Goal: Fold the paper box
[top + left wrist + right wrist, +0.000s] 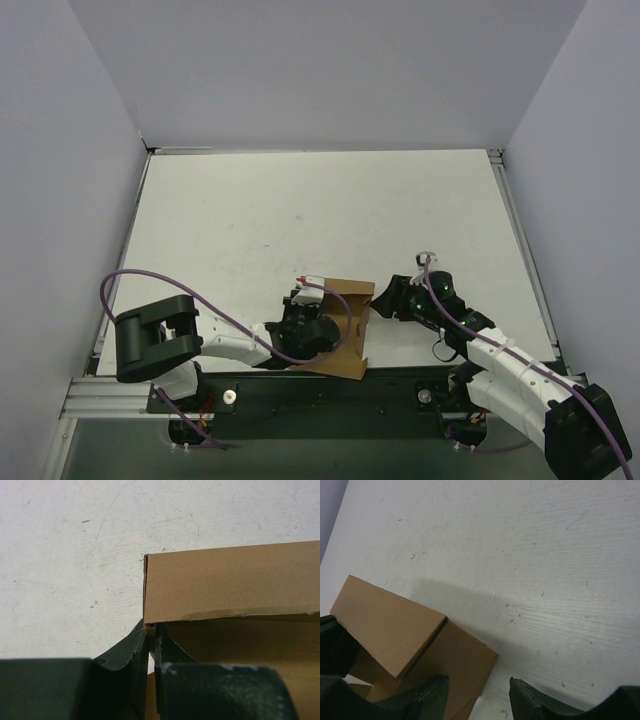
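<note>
The white, scuffed table takes up most of your top view. The paper box lies at the table's 6 o'clock, close to the near edge and between your two arms. It is partly folded, with brown walls standing up and one panel laid flat across the top. Your left tool reaches in from the box's 9 o'clock side, its fingers pressed together on the thin edge of an upright wall, right at a corner. Your right tool sits at the box's 3 o'clock with its fingers spread and part of a box wall and some table visible between them. One finger is just beside the box's corner; you cannot tell whether it touches.
</note>
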You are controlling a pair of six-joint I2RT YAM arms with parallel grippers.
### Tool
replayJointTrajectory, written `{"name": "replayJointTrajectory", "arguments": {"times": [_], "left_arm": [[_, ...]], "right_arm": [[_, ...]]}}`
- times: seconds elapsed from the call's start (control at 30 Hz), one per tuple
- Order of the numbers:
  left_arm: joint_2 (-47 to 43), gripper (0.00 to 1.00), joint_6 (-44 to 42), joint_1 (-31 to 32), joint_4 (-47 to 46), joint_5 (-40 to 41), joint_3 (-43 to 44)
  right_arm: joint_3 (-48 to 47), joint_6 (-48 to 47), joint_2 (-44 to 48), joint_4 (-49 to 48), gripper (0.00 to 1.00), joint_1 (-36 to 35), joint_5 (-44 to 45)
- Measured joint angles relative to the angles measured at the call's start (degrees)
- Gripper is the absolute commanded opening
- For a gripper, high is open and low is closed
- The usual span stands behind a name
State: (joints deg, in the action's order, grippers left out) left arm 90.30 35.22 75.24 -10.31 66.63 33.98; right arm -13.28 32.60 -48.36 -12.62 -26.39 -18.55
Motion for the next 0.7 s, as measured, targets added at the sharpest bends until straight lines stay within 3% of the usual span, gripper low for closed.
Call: {"name": "replayJointTrajectory", "arguments": {"times": [0.7], "left_arm": [[-4.0,0.00,-9.7,-0.4,-12.7,-4.0,-7.5]], "right_arm": [[2.5,-8.1,-0.8,-5.4,0.57,-4.6,-7.5]]}}
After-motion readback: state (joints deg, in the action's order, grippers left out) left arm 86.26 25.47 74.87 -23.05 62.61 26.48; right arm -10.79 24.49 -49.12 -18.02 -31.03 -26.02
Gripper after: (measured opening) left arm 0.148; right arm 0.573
